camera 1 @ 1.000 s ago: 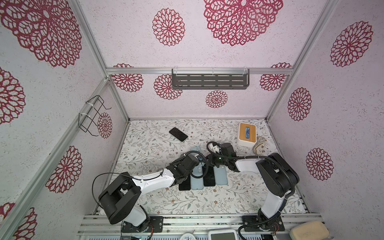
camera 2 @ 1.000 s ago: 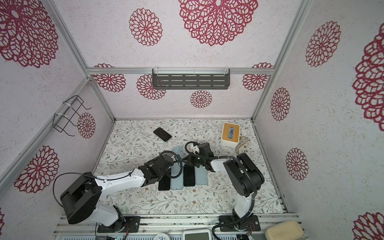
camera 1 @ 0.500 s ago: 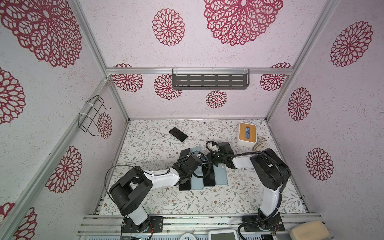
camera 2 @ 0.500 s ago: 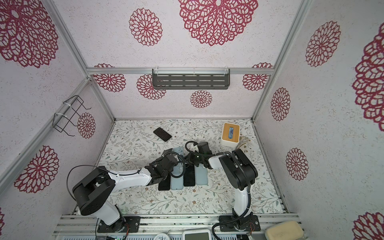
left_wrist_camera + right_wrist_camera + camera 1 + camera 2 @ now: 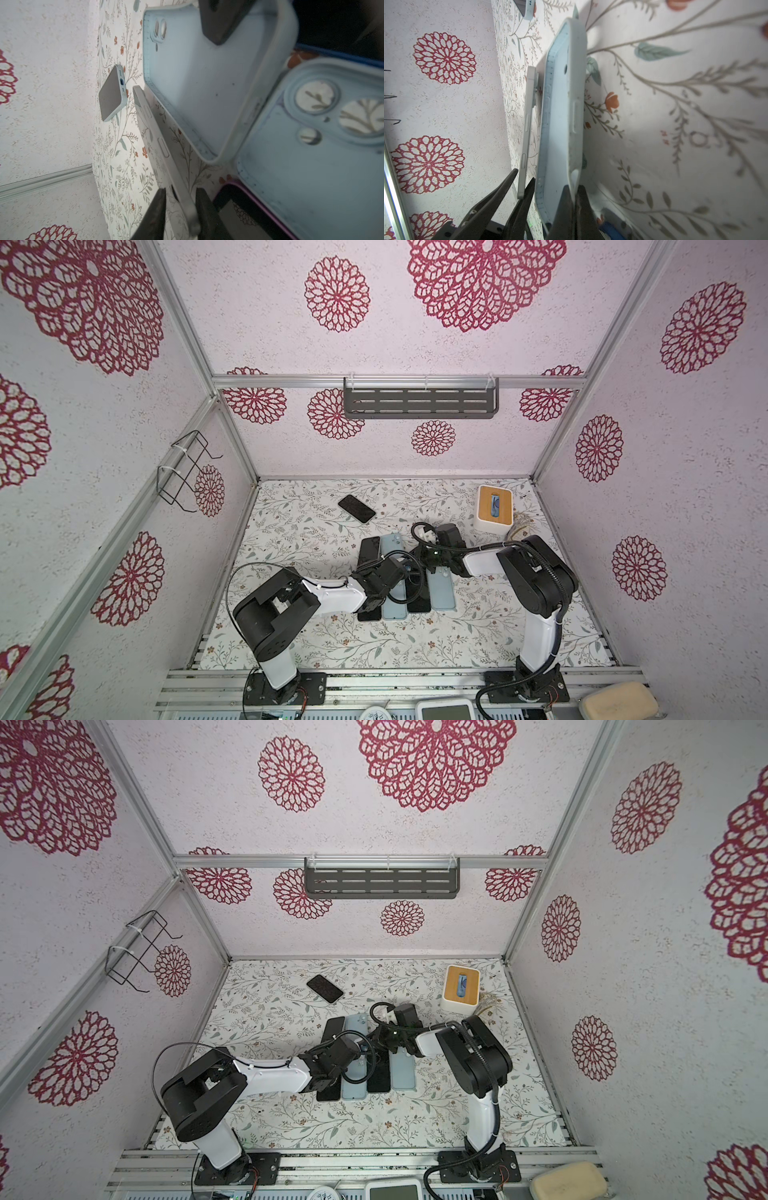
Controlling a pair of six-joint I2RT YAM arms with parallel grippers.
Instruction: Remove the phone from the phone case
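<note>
The phone (image 5: 149, 116) shows edge-on, a silver side with buttons. It is out of the light blue phone case (image 5: 197, 83) and lies beside it, with a strip of table between them. My left gripper (image 5: 180, 190) straddles the phone's near end with its jaws open; a gap shows between one finger and the phone. My right gripper (image 5: 574, 187) is shut on the side wall of the empty case (image 5: 560, 104), which it holds tilted. In both top views the phone (image 5: 370, 549) is the leftmost dark slab, next to the case (image 5: 392, 545).
A second light blue case (image 5: 442, 593) and a dark phone (image 5: 417, 599) lie to the right in the same row. Another phone (image 5: 356, 508) lies at the back. A wooden-topped tissue box (image 5: 493, 510) stands at the back right. A purple-rimmed phone (image 5: 249, 207) is close to my left gripper.
The phone has come out of the case with my left gripper. The left jaws have since eased apart around it. The right gripper keeps its grip on the case.
</note>
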